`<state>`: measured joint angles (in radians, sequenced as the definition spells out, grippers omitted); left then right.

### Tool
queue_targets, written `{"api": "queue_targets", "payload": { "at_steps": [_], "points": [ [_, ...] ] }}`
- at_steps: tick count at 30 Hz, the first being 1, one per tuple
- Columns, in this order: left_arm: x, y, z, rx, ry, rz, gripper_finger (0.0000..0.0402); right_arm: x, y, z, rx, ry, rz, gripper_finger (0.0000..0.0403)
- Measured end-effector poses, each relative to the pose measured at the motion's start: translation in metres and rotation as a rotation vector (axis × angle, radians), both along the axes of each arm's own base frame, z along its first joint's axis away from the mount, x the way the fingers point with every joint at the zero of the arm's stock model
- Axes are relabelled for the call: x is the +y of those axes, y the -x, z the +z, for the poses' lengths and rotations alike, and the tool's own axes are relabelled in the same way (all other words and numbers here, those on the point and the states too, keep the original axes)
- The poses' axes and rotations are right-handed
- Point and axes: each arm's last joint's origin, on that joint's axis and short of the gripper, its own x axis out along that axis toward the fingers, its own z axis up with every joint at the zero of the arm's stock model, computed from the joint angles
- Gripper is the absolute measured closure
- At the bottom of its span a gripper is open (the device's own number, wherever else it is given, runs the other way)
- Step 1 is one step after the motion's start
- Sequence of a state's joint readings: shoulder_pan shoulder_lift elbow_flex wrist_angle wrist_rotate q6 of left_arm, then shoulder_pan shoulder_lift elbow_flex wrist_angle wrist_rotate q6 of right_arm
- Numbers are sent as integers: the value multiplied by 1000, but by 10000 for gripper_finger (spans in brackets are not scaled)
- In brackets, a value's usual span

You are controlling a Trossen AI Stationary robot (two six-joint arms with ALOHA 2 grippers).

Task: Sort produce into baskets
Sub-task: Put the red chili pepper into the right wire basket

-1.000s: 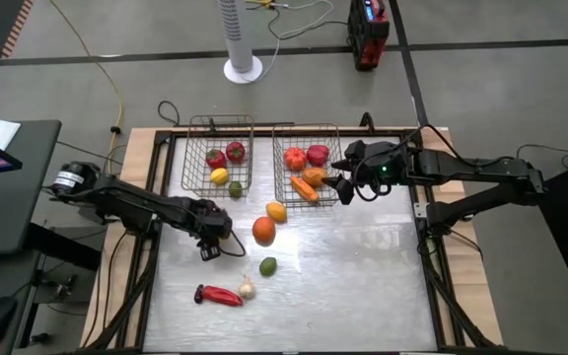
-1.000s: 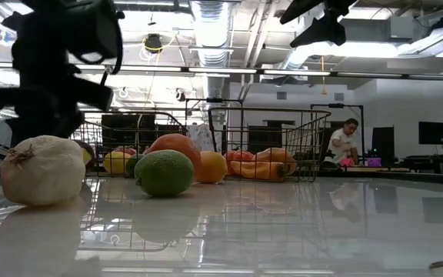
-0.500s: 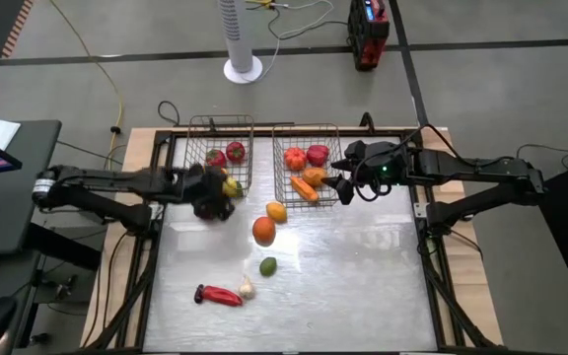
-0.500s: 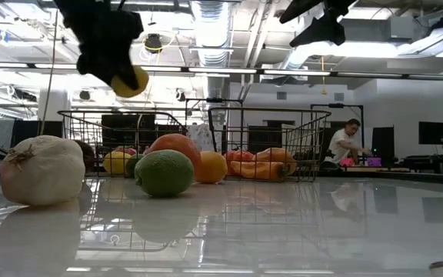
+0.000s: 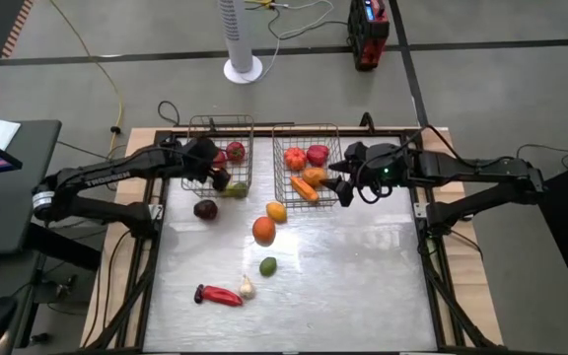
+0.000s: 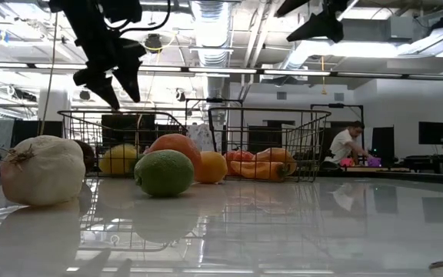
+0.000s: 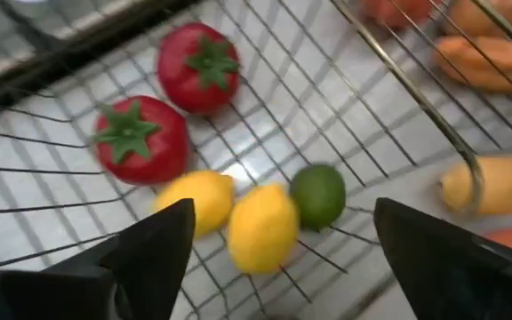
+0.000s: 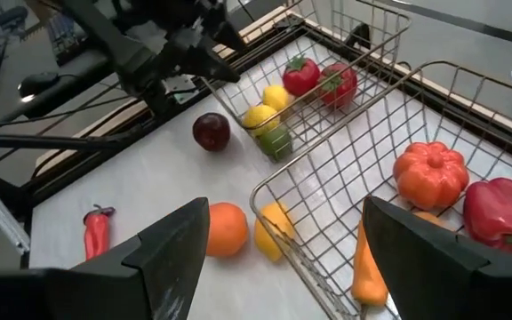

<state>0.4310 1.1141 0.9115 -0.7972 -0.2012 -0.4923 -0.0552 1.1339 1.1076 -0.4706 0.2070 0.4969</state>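
Observation:
My left gripper (image 5: 217,174) is open and empty above the left wire basket (image 5: 193,148). Straight below it in the left wrist view (image 7: 281,213) lie two yellow lemons (image 7: 260,227), a green lime (image 7: 318,196) and two red fruits (image 7: 140,138) on the basket floor. My right gripper (image 5: 341,183) hangs open and empty over the right basket's (image 5: 282,128) near right corner, also in its wrist view (image 8: 278,218). That basket holds a red pepper (image 8: 500,213), an orange tomato (image 8: 429,173) and a carrot (image 8: 367,267).
On the table lie a dark purple round (image 5: 205,209), a yellow-orange fruit (image 5: 276,211), an orange (image 5: 263,231), a green lime (image 5: 268,265), a white garlic (image 5: 247,288) and a red chili (image 5: 218,295). The table's right half is bare. A person sits far behind the table (image 6: 348,146).
My left gripper has risen from the table's left middle with a yellow lemon, gone toward the far edge over the left basket, and opened. The lemon now lies in the basket beside the other lemon. The dark purple round shows where the gripper stood.

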Motion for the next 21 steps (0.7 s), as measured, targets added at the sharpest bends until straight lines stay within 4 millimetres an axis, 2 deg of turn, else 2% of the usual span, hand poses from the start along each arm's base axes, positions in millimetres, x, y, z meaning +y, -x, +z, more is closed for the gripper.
{"api": "queue_targets", "payload": {
  "at_steps": [4, 8, 11, 14, 17, 21],
  "points": [
    [-7, -4, 0, -14, 54, -141, 61, 3, 0, 0, 0, 0, 11, 81],
    [-32, -13, 0, -25, 101, -418, 68, 1, 0, 0, 0, 0, 5, 81],
    [-61, -21, 3, -54, 143, -608, 77, 0, 0, 0, 1, 0, -1, 81],
    [-99, -24, 4, -62, 164, -789, 85, 0, 0, 0, 1, 0, -1, 81],
    [-139, -18, 1, -41, 192, -931, 85, -1, 0, 0, 5, 0, -5, 81],
    [-176, -7, 1, -28, 157, -989, 86, -3, 1, -2, 22, 5, -14, 81]
  ]
}}
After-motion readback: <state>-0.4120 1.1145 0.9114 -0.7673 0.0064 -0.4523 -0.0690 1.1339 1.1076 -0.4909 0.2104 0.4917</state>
